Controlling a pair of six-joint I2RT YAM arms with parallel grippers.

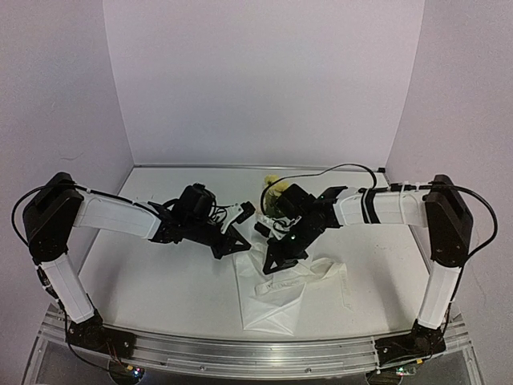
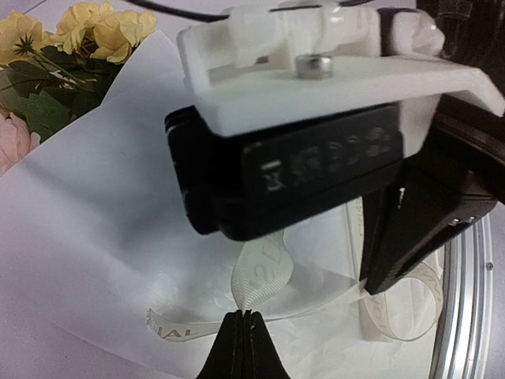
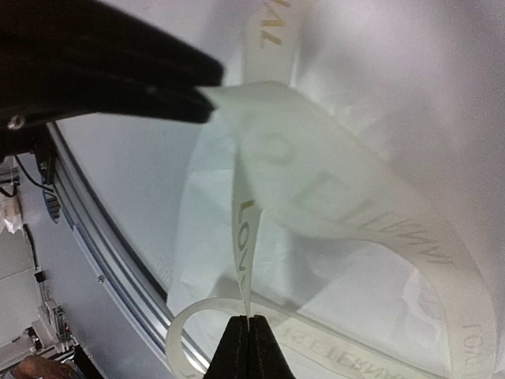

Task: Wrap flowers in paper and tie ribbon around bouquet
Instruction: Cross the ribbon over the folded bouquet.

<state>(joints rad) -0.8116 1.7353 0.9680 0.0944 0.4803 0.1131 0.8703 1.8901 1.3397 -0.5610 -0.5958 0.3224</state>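
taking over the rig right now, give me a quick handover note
Left gripper: shut on the ribbon.
Right gripper: shut on the same ribbon, close to the left one.
Flowers lie in the paper, which is folded around them.
Done: the wrapping, as far as it shows.
Left: tying the ribbon around it; loops are forming, but no finished knot shows.

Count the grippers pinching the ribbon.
2. The left gripper pinches the ribbon above the paper; the right gripper pinches another stretch of it. Neither is hidden.
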